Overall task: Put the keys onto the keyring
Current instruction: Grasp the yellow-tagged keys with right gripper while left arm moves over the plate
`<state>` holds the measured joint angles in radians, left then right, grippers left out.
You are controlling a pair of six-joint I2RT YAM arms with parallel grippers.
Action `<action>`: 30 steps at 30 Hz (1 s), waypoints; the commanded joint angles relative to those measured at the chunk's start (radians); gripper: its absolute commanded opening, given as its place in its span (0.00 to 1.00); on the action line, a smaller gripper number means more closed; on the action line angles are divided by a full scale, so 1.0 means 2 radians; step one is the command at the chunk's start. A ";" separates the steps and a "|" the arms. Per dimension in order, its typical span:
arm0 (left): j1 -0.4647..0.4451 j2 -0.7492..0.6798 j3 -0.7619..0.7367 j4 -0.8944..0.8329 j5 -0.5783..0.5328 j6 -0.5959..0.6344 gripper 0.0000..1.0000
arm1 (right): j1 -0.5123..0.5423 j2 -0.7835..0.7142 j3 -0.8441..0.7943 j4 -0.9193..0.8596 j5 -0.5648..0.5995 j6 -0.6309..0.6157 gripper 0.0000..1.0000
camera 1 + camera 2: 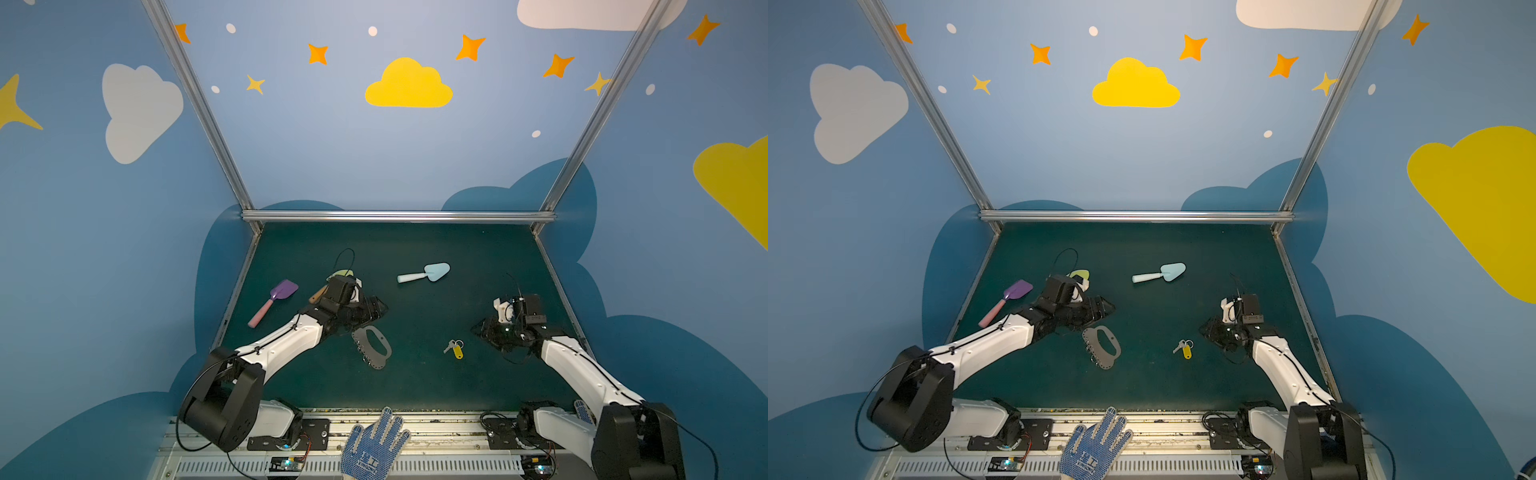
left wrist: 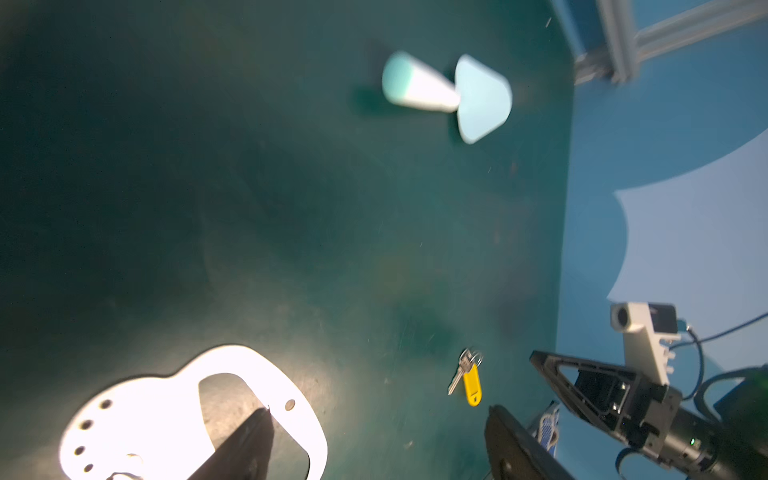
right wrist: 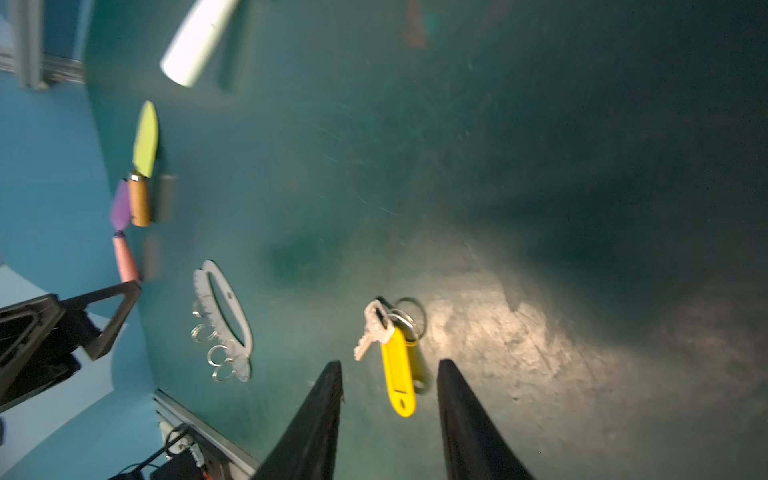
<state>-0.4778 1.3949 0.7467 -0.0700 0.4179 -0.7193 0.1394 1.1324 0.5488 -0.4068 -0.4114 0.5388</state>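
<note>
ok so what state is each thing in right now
keyring, flat on the mat, not held
keys, flat on the mat, loose, off the keyring
left gripper, open, empty, by the keyring
right gripper, open, empty, beside the keys
blue shovel, lying flat, untouched
purple shovel, lying flat

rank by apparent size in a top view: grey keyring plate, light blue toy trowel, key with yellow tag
1-2. flat grey cutout plate and light blue plastic trowel: alike; the trowel lies farther back.
3. silver key with yellow tag.
</note>
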 commanded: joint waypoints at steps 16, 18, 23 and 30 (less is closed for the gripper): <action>-0.048 0.039 0.013 0.047 0.005 -0.040 0.83 | 0.071 0.074 -0.032 0.072 0.010 0.030 0.41; -0.050 0.041 0.014 0.047 0.005 -0.040 0.82 | 0.075 0.085 -0.030 0.081 0.007 0.034 0.38; -0.054 0.043 0.012 0.050 0.005 -0.045 0.83 | 0.088 0.108 -0.021 0.090 0.010 0.036 0.26; -0.059 0.052 0.019 0.047 0.008 -0.047 0.83 | 0.095 0.105 -0.010 0.080 0.033 0.026 0.08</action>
<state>-0.5919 1.4822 0.7540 0.0200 0.4244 -0.8093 0.3199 1.3422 0.5018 -0.2230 -0.3851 0.6025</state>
